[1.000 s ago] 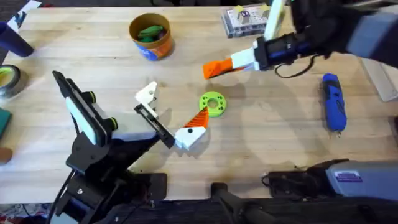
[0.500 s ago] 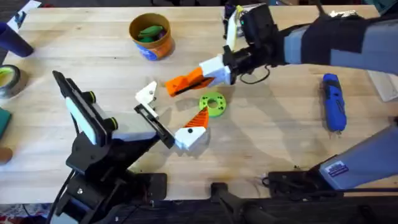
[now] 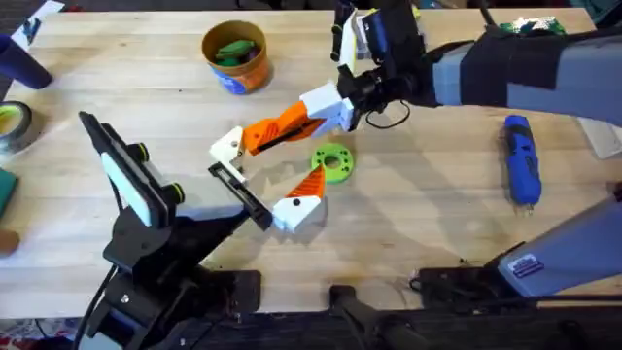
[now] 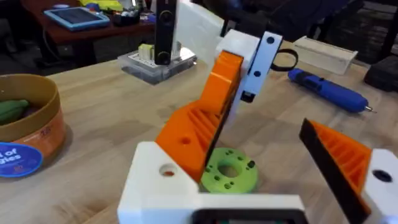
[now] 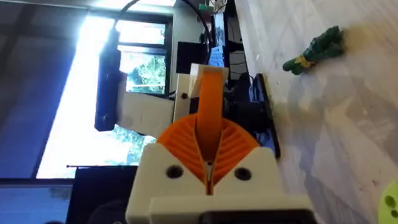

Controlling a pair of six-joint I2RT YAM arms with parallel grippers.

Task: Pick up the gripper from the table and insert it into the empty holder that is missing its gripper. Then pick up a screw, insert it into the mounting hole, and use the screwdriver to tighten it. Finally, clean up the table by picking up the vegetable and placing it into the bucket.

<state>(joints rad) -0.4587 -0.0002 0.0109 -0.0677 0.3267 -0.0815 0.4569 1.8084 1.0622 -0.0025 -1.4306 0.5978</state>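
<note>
Orange, white, blue and green on pale wood.
Orange ribbed gripper [image 3: 277, 127] with white base; white holder [image 3: 228, 146]; blue screwdriver [image 3: 520, 160]; orange-yellow, blue-labelled bucket [image 3: 236, 68]; green ring [image 3: 332, 162].

This looked like a robotics lab or workshop: a wooden desk [image 3: 437, 233] carried printed parts, a blue screwdriver [image 3: 520, 160] near the right edge, a clear parts box [image 3: 374, 34] at the far edge, and tape [image 3: 12, 124] at the left edge, with cluttered benches [image 4: 74, 25] behind.
</note>
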